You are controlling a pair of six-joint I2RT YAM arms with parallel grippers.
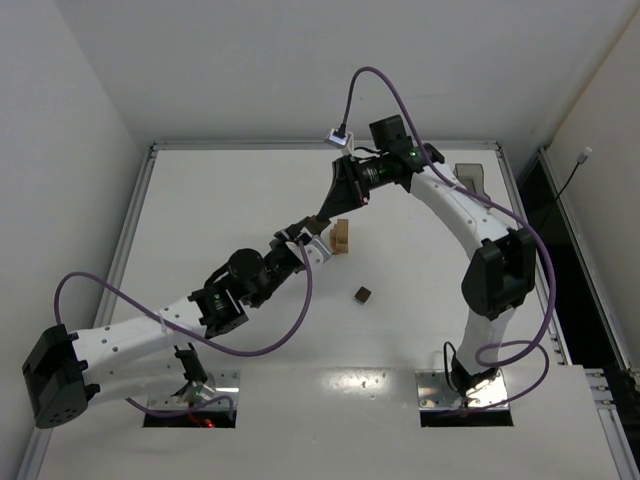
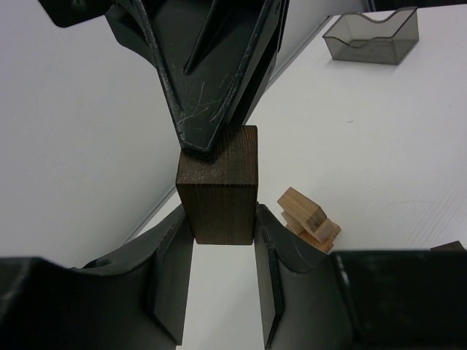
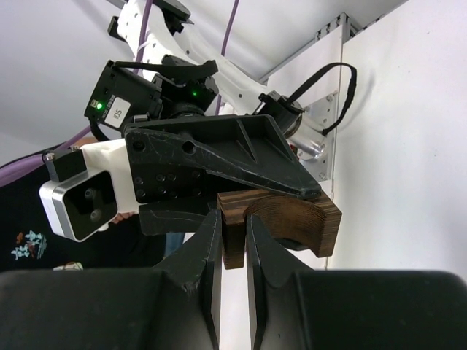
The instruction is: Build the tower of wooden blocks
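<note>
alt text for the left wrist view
A dark brown block sits between the fingers of the left gripper, pinched from above by the right gripper. Behind, tan blocks are stacked on the table, a smoky bin farther off.

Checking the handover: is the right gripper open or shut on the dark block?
Shut on it: the right gripper pinches the dark block by its edge.

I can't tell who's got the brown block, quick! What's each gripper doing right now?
Left gripper: closed on the dark brown block, fingers touching both sides.
Right gripper: closed on the same block's other end.
</note>
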